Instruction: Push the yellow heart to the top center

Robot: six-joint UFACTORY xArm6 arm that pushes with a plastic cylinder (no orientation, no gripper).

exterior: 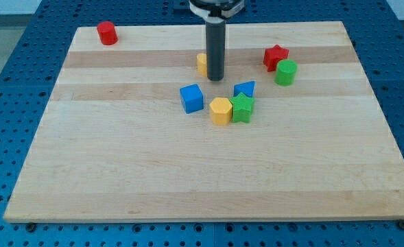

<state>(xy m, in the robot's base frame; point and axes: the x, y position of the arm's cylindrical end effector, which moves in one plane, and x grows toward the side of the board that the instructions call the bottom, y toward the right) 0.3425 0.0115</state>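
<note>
Tip (216, 78) touching yellow heart (202, 64) at its right side, near board's top centre.

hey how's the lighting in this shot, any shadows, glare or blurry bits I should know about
Camera view: even, soft lighting across the wooden board, no glare; blocks such as the blue cube cast only faint shadows and look sharp; my tip is in focus, and the rod hides most of the yellow block behind it, so its shape can't be made out; the rod's mount is cropped at the view's top.
</note>
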